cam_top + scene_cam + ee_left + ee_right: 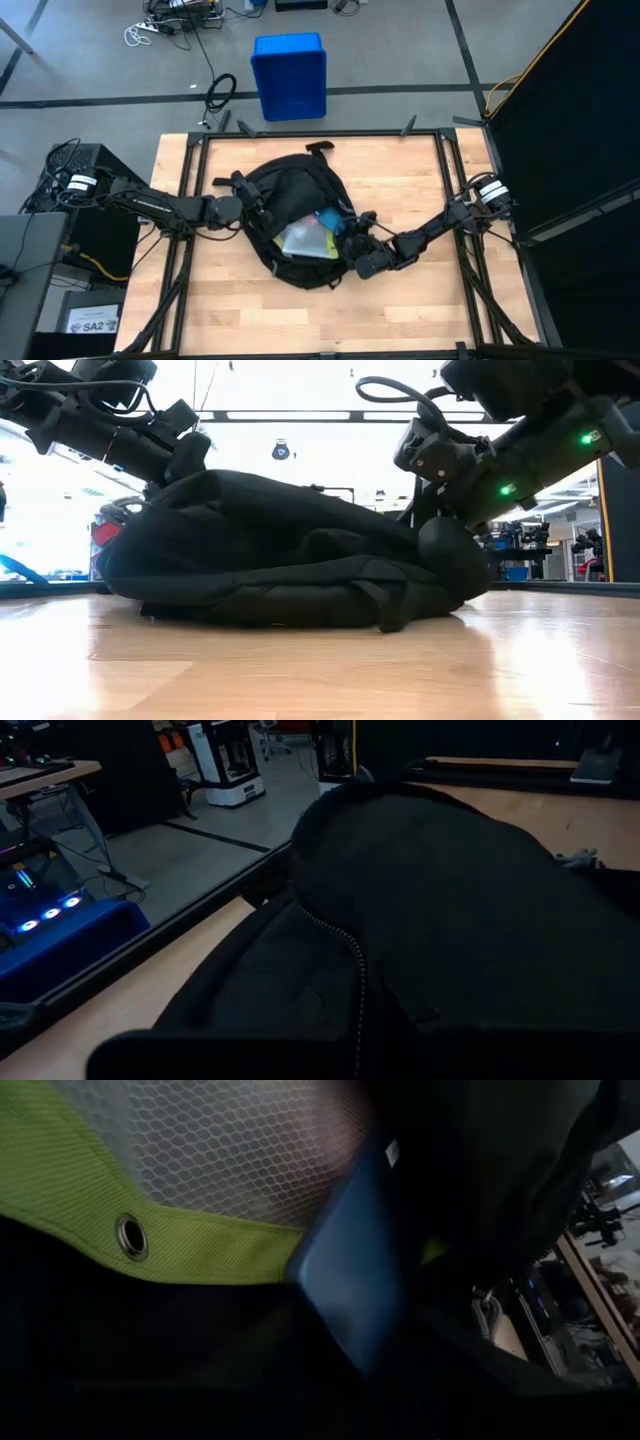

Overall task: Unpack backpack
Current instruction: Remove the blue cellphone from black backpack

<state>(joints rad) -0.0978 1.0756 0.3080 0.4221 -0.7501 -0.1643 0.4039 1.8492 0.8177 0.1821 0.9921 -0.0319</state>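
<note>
at the open backpack (290,225), right pincer (352,236) reaches inside, grip unclear; left pincer (243,205) closed.

1 backpack (290,225) on 1 wooden worktop (420,290), w/ 2 robot arms reaching to it. Inside the open bag: 1 mesh pouch w/ yellow-green trim (303,240) & 1 blue flat item (328,219). On the floor beyond: 1 blue bin (289,75).
</note>
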